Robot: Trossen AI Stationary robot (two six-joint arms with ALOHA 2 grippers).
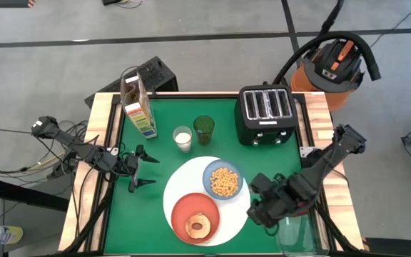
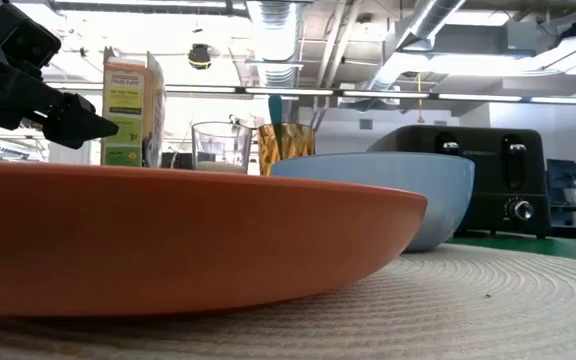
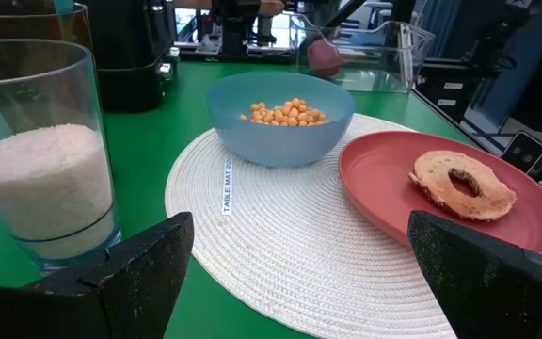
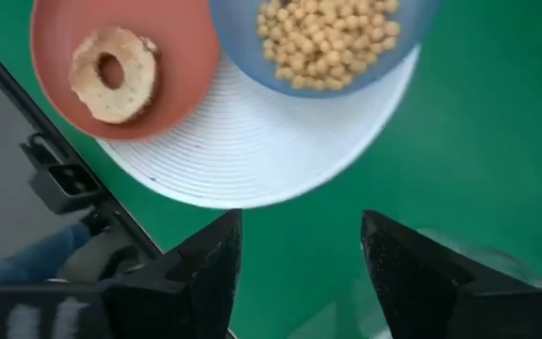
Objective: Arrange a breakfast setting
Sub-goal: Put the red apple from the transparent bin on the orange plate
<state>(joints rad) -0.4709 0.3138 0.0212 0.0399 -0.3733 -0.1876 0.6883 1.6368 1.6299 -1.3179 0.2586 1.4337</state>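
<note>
A large round white woven mat lies on the green table. On it sit an orange-red plate with a bagel and a light-blue bowl of cereal balls. A blue handle sticks up out of the green cup. My left gripper is open and empty, just left of the mat, and points toward the mat. My right gripper is open and empty at the mat's right edge, beside a clear container.
A glass of milk and a cereal box stand at the far left. A black four-slot toaster stands at the far right. The clear container takes the near right corner. Bare green table shows at the near left.
</note>
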